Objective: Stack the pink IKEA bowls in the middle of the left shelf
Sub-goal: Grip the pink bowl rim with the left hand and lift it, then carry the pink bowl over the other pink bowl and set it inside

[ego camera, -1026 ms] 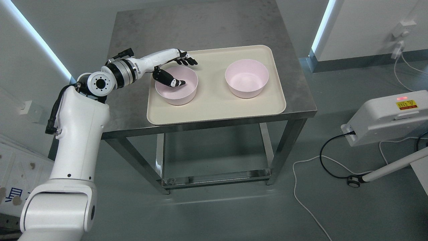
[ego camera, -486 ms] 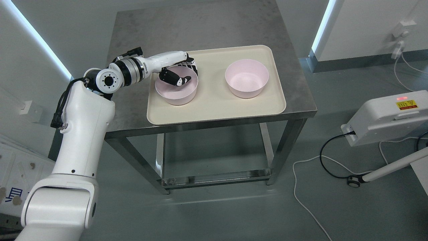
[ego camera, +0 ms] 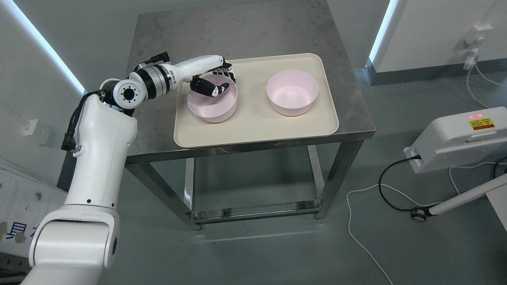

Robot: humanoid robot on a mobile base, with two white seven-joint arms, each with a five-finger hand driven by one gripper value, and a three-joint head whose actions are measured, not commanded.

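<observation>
The left hand [ego camera: 216, 81] grips the far rim of the left pink bowl [ego camera: 212, 101]: its thumb [ego camera: 217, 89] hooks down inside the bowl while the black fingers [ego camera: 228, 73] wrap over the outside of the rim. The white arm reaches in from the lower left, its forearm crossing the edge of the table. The held bowl sits over the left half of a cream tray [ego camera: 253, 126], tilted slightly toward the near side. The second pink bowl [ego camera: 292, 93] stands upright on the tray's right half, well apart from the first. The tray lies on a grey metal table [ego camera: 237, 27]. A white machine [ego camera: 455, 138] with a cable stands on the floor to the right.
</observation>
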